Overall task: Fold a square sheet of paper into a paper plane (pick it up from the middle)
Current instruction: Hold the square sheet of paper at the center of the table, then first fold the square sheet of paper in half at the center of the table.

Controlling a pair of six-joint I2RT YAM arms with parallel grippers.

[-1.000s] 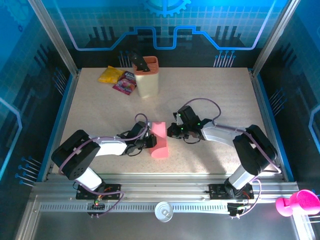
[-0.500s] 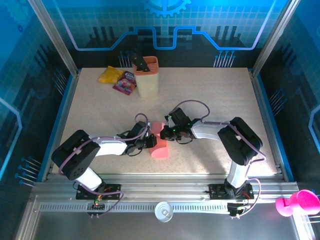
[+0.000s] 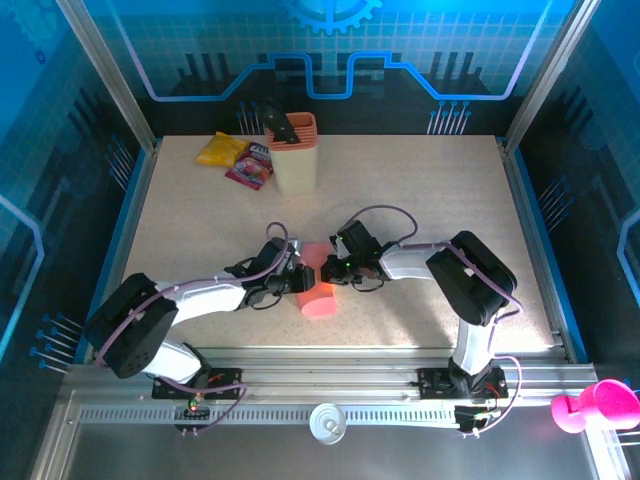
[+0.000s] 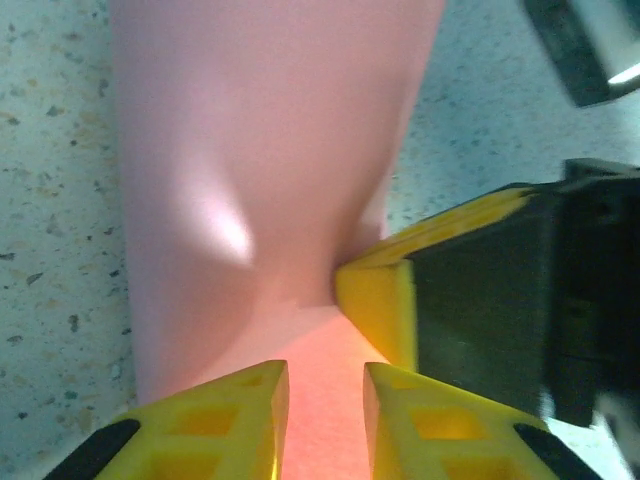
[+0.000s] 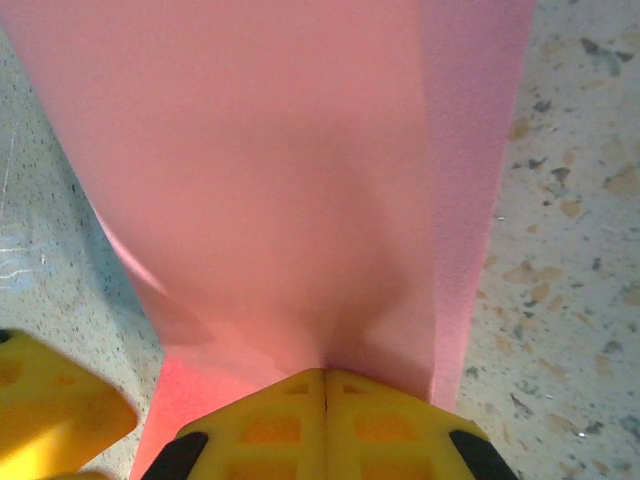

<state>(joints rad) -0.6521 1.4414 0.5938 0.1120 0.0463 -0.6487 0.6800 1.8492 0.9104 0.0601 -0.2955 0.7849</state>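
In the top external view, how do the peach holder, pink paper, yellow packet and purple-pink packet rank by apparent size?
1. Peach holder, though it stands taller, nearer the camera.
2. Pink paper, partly hidden.
3. Yellow packet and purple-pink packet: alike, not ranked.

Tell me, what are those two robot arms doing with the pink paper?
Both arms meet at the paper in the middle of the table. The right gripper is pinched shut on the paper, puckering it where it grips. The left gripper sits right next to it, its jaws a little apart over the paper. The paper is bent over on itself, but it isn't a plane yet.
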